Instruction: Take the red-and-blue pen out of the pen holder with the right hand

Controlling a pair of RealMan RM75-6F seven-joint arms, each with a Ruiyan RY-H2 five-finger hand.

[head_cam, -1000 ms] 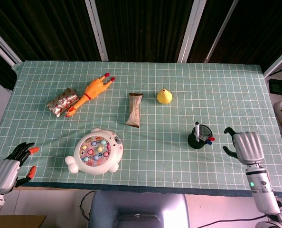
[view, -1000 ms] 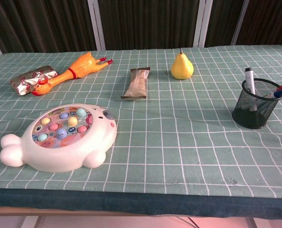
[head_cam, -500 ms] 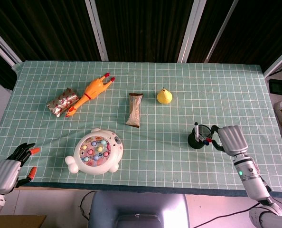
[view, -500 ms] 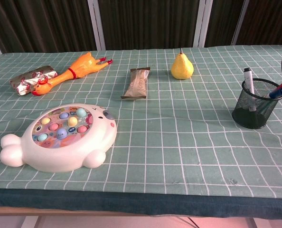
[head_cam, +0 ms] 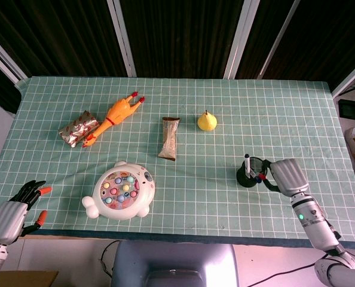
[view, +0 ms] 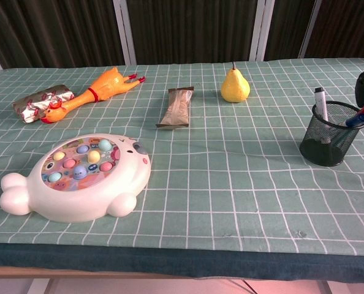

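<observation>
A black mesh pen holder (head_cam: 247, 177) stands on the table at the right, also seen in the chest view (view: 326, 144). The red-and-blue pen (view: 360, 116) leans out of it to the right, and its tip shows in the head view (head_cam: 262, 176). A white marker (view: 321, 105) stands in the holder too. My right hand (head_cam: 287, 176) is just right of the holder, its dark fingers (view: 361, 86) spread on either side of the pen's top. I cannot tell whether they touch it. My left hand (head_cam: 13, 210) hangs off the front left edge, holding nothing.
On the green checked cloth (head_cam: 213, 197) lie a yellow pear (head_cam: 207, 121), a brown snack bar (head_cam: 170, 138), a rubber chicken (head_cam: 113, 118), a foil packet (head_cam: 77, 128) and a white toy game board (head_cam: 119, 191). The table's right edge runs some way to the right of my right hand.
My right hand moved left from beside the table edge up to the pen holder, and its fingers now reach around the pen's top. The left hand stayed put.
</observation>
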